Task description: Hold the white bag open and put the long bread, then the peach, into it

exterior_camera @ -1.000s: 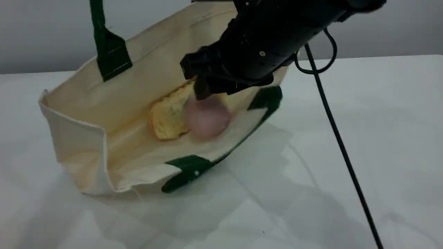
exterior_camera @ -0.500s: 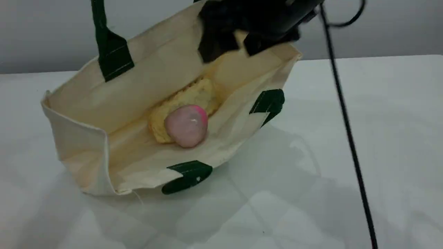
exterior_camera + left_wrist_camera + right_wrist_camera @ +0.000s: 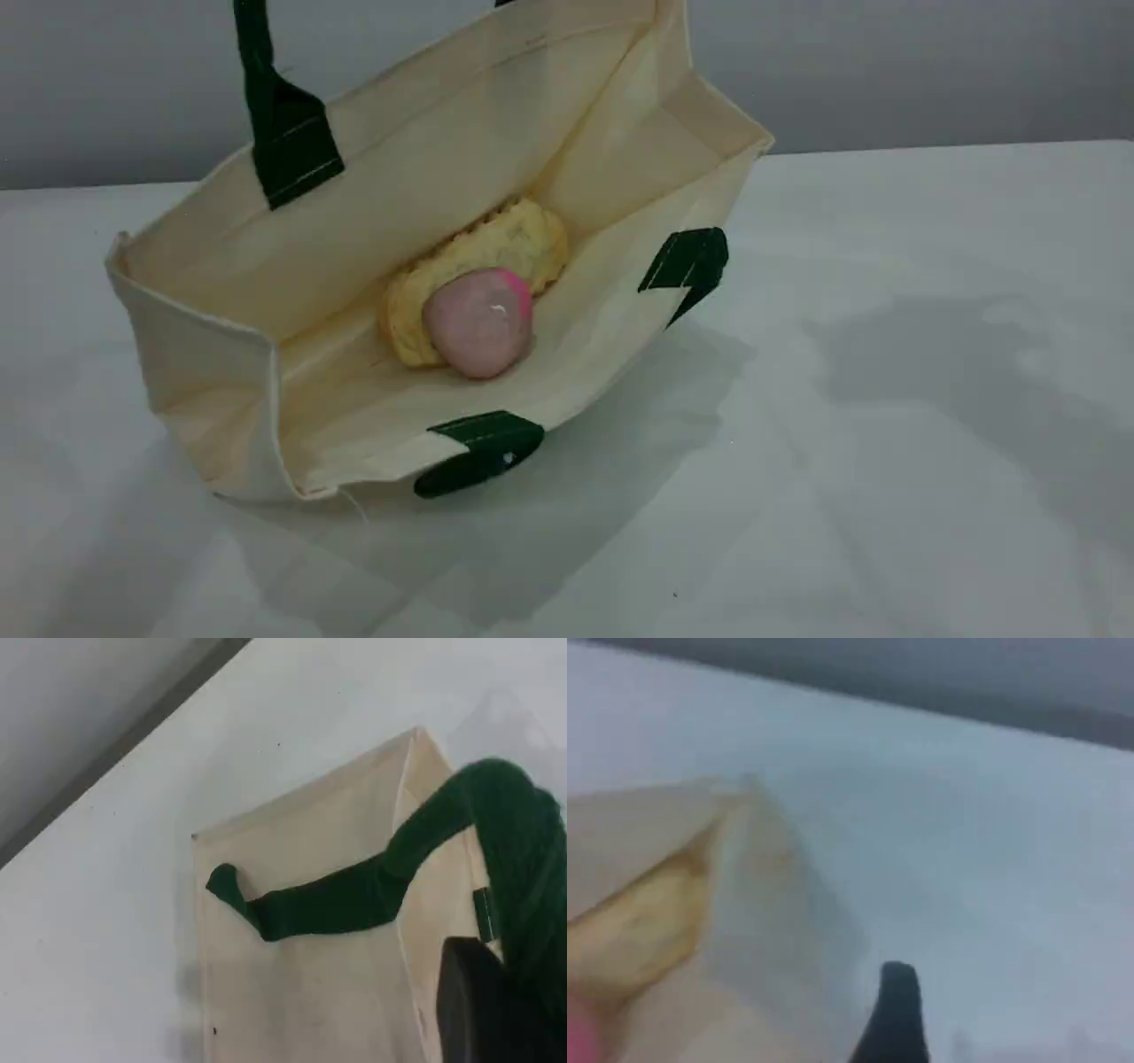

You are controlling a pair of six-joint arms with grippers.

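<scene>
Desk (image 3: pixel 930 372): a pale surface is seen, with the white bag resting on it at the scene view's left and centre.
White bag (image 3: pixel 425 177): it is held with its mouth open toward the camera; the far wall is lifted, the near wall is folded low against the desk.
Far handle (image 3: pixel 266 97): a dark green strap is seen running up from its patch at 11 o'clock of the bag and out past the top edge.
Near patches (image 3: pixel 483 447): one dark green patch lies at 6 o'clock of the opening, another at 3 o'clock.
Long bread (image 3: pixel 496 252): it lies inside the bag on the bottom, its length running from 7 o'clock toward 1 o'clock.
Peach (image 3: pixel 478 321): it is inside the bag, resting against the near end of the long bread and covering part of it.
Left gripper (image 3: pixel 483 1010): the jaws are closed together on the green handle, which is seen looping over the dark fingertip in the left wrist view.
Right gripper (image 3: pixel 897 1014): the jaws are spread wide with nothing between them; one dark fingertip is seen above the desk, at 3 o'clock of the bag's corner.
</scene>
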